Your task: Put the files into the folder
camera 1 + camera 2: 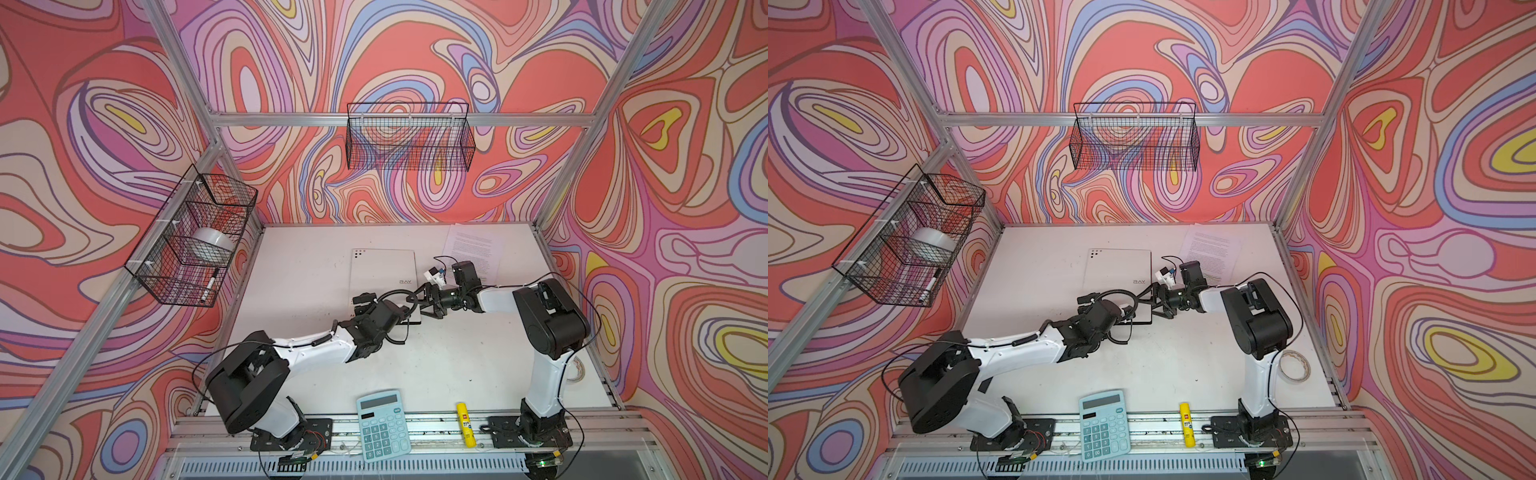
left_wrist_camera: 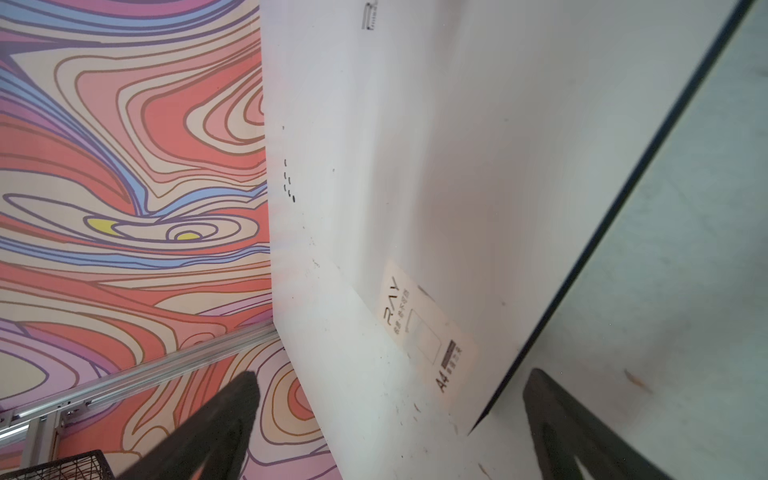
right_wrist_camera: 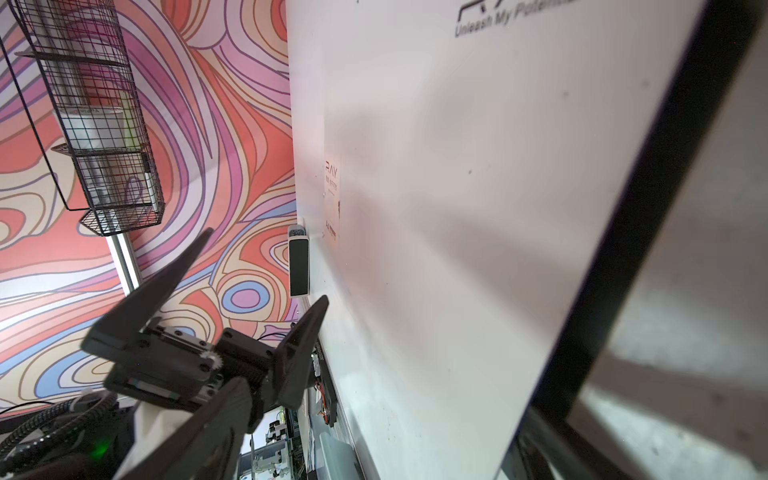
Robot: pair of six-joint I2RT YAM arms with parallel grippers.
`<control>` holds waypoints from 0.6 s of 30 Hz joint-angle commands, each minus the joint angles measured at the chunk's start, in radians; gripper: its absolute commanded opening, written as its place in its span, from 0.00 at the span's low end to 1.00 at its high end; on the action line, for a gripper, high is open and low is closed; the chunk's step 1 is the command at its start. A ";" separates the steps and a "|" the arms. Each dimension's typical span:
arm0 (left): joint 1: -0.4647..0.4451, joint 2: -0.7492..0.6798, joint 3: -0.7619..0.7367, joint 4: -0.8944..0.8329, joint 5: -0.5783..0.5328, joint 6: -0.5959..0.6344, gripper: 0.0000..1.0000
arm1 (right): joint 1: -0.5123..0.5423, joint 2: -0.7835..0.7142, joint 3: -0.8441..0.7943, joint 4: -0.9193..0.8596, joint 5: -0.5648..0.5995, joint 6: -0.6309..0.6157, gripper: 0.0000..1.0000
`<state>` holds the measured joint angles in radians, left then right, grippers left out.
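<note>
The folder lies closed on the white table, white "RAY" cover up, with a black edge along its right side. The files, white printed sheets, lie at the back right, apart from the folder. My left gripper is open at the folder's near left corner, a finger on either side of it. My right gripper is open too, reaching from the right at the folder's right edge. It faces the left gripper. Neither holds anything.
A pale blue calculator and a yellow glue stick lie at the front edge. A tape roll sits by the right arm's base. One wire basket hangs on the left wall and another wire basket on the back rail.
</note>
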<state>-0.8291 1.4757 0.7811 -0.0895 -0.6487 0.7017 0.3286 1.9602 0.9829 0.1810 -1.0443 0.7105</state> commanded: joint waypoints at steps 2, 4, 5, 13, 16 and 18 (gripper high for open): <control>0.098 -0.093 0.112 -0.266 0.139 -0.144 1.00 | 0.005 0.007 0.023 0.072 -0.030 0.040 0.98; 0.148 -0.119 0.154 -0.324 0.181 -0.192 1.00 | 0.004 0.007 0.028 0.073 -0.032 0.045 0.98; 0.177 -0.128 0.182 -0.356 0.209 -0.217 1.00 | 0.005 0.006 0.029 0.073 -0.033 0.046 0.98; 0.367 -0.124 0.335 -0.529 0.390 -0.436 1.00 | 0.006 0.019 0.037 0.097 -0.036 0.067 0.98; 0.417 -0.121 0.345 -0.540 0.429 -0.471 1.00 | 0.006 0.015 0.040 0.097 -0.037 0.069 0.98; 0.448 -0.113 0.346 -0.543 0.442 -0.494 1.00 | 0.005 0.011 0.038 0.094 -0.039 0.067 0.98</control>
<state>-0.4084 1.3590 1.1091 -0.5541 -0.2779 0.2909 0.3286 1.9610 1.0027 0.2485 -1.0637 0.7765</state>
